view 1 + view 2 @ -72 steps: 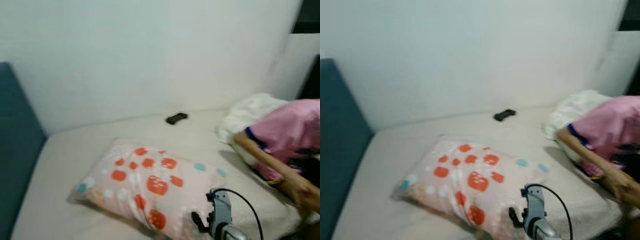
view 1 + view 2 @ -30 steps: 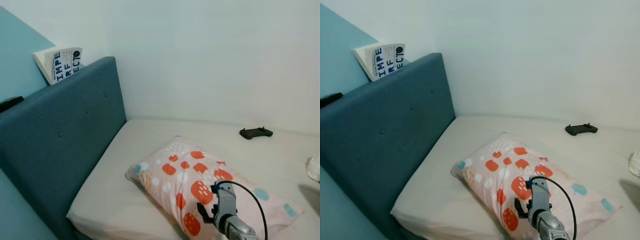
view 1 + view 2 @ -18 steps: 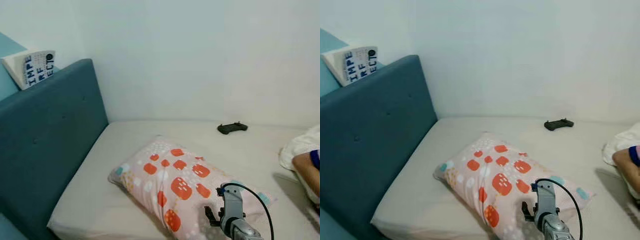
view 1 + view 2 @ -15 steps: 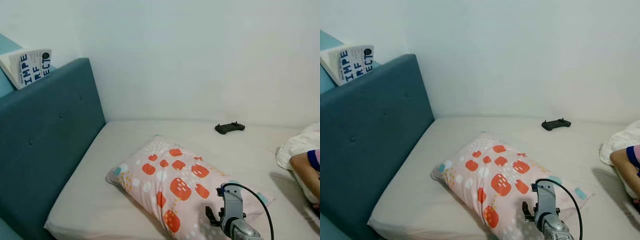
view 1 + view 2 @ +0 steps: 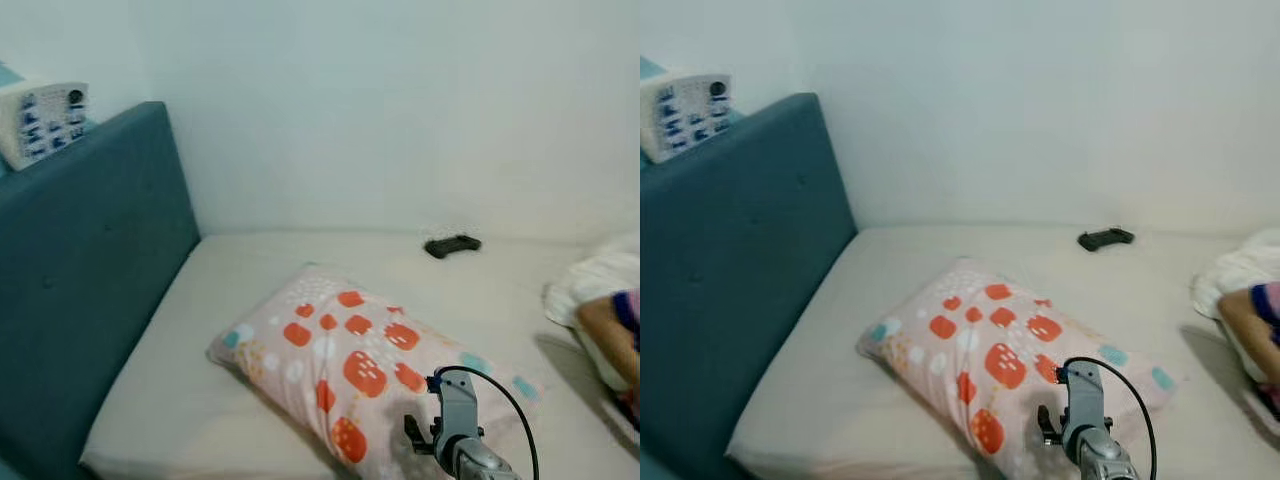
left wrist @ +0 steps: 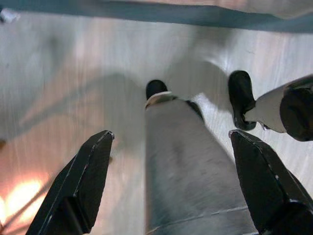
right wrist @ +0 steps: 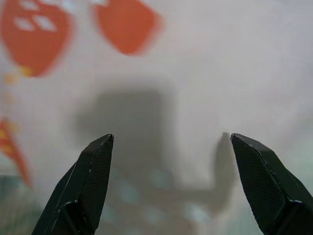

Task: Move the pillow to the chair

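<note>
Left eye view: the pillow (image 5: pixel 362 366), pale pink with orange and teal patches, lies flat on the beige bed (image 5: pixel 200 340), roughly mid-mattress and angled toward the near edge. A blue headboard (image 5: pixel 80 270) stands along the robot's left, with a white printed item (image 5: pixel 40 120) resting on top, blurred. A small black controller (image 5: pixel 452 244) lies near the far wall, well apart from the pillow. At the right edge a person's arm (image 5: pixel 612 335) in a pink sleeve rests beside white bedding (image 5: pixel 590 285). The right arm's wrist (image 5: pixel 455 425), silver with a looping black cable, sits over the pillow's near corner.

Right eye view: same scene, nothing added.

Left wrist view: the left gripper (image 6: pixel 171 147) hangs over pale wooden floor (image 6: pixel 58 78), its two black fingers (image 6: pixel 83 181) spread wide with nothing between them. Below it are the robot's own grey leg (image 6: pixel 186 161) and black feet (image 6: pixel 242 95).

Right wrist view: the right gripper (image 7: pixel 168 142) is just above the pillow cover, orange patches blurred at close range. Its fingers (image 7: pixel 90 181) stand wide apart, holding nothing; contact with the fabric cannot be determined.
</note>
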{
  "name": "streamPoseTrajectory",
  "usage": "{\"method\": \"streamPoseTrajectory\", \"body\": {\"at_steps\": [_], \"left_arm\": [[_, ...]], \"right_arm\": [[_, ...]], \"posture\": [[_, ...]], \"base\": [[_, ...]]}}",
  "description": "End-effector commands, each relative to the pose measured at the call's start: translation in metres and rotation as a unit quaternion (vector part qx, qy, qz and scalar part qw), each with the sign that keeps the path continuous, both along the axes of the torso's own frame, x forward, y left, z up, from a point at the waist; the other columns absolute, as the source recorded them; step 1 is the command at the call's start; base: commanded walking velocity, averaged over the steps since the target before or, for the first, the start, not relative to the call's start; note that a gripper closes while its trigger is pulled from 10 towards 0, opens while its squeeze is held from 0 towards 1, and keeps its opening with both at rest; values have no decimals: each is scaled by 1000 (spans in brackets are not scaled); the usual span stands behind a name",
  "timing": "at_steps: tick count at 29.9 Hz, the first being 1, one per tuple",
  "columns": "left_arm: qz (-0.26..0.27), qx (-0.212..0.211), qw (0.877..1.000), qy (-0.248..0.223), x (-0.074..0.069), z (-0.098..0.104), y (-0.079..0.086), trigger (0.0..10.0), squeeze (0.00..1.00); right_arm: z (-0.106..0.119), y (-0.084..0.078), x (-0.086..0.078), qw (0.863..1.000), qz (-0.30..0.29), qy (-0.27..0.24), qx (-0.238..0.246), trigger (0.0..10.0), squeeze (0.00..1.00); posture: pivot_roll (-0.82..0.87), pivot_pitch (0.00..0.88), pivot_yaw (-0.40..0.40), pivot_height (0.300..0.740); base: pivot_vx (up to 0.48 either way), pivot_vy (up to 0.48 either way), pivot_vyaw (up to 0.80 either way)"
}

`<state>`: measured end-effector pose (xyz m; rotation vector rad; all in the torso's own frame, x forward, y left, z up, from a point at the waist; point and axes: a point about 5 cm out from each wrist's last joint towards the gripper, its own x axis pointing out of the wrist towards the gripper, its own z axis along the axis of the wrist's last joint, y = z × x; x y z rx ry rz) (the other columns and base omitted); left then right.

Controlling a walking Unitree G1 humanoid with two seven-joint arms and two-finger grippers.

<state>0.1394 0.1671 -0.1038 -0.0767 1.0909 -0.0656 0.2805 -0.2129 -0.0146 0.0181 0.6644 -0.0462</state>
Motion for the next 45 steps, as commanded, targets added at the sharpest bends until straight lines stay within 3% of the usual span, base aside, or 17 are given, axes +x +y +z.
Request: {"method": "streamPoseTrajectory", "body": {"at_steps": [1, 29, 38, 45], "left_arm": [[1, 3, 1000, 1, -1, 0, 3, 10000, 0], [1, 7, 1000, 1, 2, 1, 3, 10000, 0], [4, 6, 1000, 1, 1, 0, 3, 10000, 0], [17, -3, 1000, -11, 4, 2, 3, 10000, 0]], "right_arm": [[-4, -1, -4, 1000, -5, 14, 1, 10000, 0], [1, 2, 2, 1000, 4, 2, 8, 10000, 0], [0, 1, 2, 1000, 2, 9, 5, 10000, 0], [3, -2, 3, 999, -22, -4, 42, 10000, 0]], "posture": [[-133, 33, 8, 740], [-134, 19, 0, 740], [-135, 23, 1, 720], [-137, 25, 0, 695]], "base": [[0, 0, -712], [0, 0, 0], [0, 0, 0], [0, 0, 0]]}}
